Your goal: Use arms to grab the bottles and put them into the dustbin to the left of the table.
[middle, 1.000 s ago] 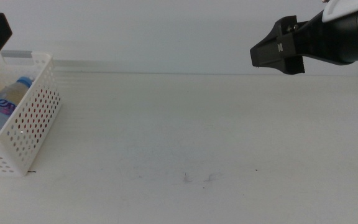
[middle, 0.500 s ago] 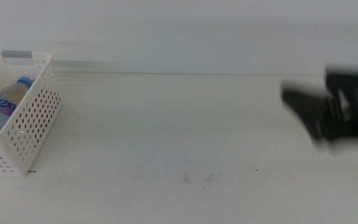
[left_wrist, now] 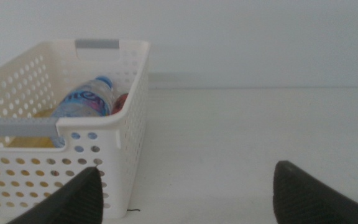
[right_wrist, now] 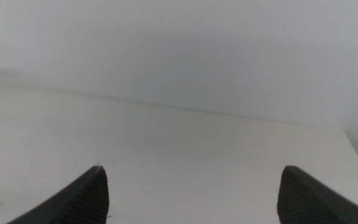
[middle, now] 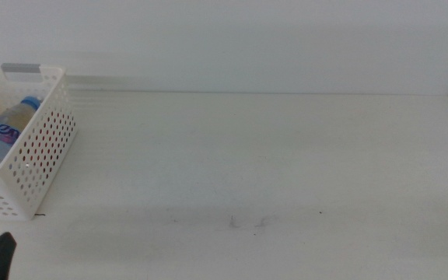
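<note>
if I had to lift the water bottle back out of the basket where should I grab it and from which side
Probably from above, across the upper body just below the blue cap. The water bottle leans cap-up inside the basket, whose walls block its sides. The left tool is open and nearest.

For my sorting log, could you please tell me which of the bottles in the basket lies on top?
The blue-capped water bottle lies uppermost in the dustbin, its blue label showing; the red can and yellow bottle only peek out beside and beneath it.

The dustbin (middle: pixel 33 167) sits at the bench's (middle: pixel 271 155) left edge, with the water bottle (middle: pixel 6 128) lying inside it beside the can (left_wrist: pixel 122 102).
</note>
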Motion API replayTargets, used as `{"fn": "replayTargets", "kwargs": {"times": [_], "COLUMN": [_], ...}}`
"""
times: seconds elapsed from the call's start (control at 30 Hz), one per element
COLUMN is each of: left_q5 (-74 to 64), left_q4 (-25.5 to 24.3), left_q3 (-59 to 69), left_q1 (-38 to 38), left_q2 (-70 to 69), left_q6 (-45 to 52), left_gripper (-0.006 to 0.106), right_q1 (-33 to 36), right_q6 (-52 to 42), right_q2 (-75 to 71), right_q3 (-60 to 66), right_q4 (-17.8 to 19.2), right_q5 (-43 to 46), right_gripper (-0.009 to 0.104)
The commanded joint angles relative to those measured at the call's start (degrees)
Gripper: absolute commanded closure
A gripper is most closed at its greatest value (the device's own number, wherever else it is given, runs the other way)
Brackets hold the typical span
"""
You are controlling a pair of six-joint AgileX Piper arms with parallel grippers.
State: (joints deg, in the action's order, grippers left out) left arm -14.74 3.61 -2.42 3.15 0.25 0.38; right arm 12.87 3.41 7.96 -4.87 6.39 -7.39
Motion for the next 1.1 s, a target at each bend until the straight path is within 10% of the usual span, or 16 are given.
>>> {"fn": "replayTargets", "kwargs": {"times": [0.0,1.07], "left_q5": [2.4,6.6], "left_q4": [0.8,-1.7], "left_q3": [1.4,2.4], "left_q1": [-0.2,-0.2], "left_q2": [-0.2,-0.2], "left_q6": [-0.4,-0.4], "left_gripper": [0.007,0.007], "right_q1": [-3.7,-11.5], "right_q6": [-0.2,-0.2], "right_q2": [-5.5,-8.0], "right_q3": [3.5,4.9], "right_q4": [-2.7,-5.2], "right_q5": [0.2,-4.7], "right_gripper": [0.003,0.004]}}
